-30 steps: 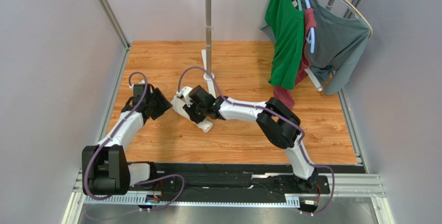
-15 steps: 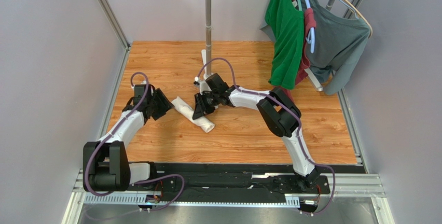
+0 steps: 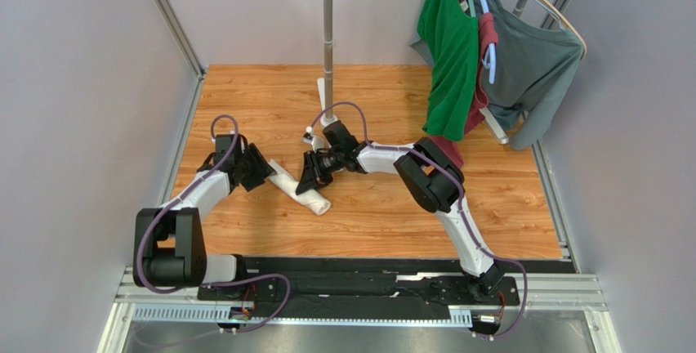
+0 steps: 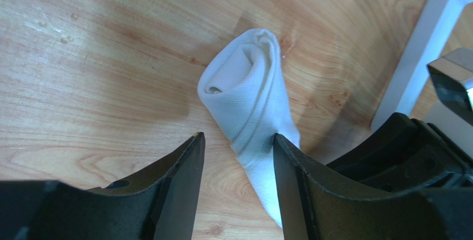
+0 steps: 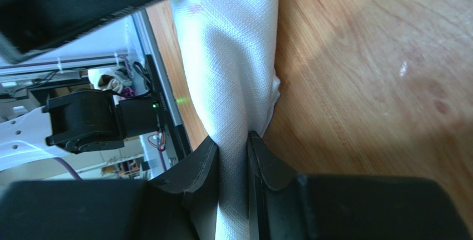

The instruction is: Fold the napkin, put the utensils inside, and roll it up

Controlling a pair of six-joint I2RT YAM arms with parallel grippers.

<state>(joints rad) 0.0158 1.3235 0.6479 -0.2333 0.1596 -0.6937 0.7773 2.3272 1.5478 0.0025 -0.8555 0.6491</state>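
The napkin (image 3: 300, 189) is a tight white roll lying slantwise on the wooden table. In the left wrist view the napkin (image 4: 250, 101) shows its spiral end. My left gripper (image 3: 260, 169) is open at the roll's upper left end. In its wrist view the left gripper (image 4: 237, 140) has the roll running past its right finger. My right gripper (image 3: 311, 176) is shut on the roll's middle. In the right wrist view the right gripper (image 5: 233, 145) pinches the white cloth (image 5: 233, 56). The spoon is hidden.
The white pole stand (image 3: 327, 34) rises just behind the right gripper; its foot (image 4: 422, 45) shows in the left wrist view. A green shirt (image 3: 449, 51) and a grey shirt (image 3: 531, 67) hang at the back right. Grey walls close both sides.
The right arm's elbow has swung back and left, and its gripper has shifted along the roll. The roll now lies flat on the table. The left gripper has edged down toward it.
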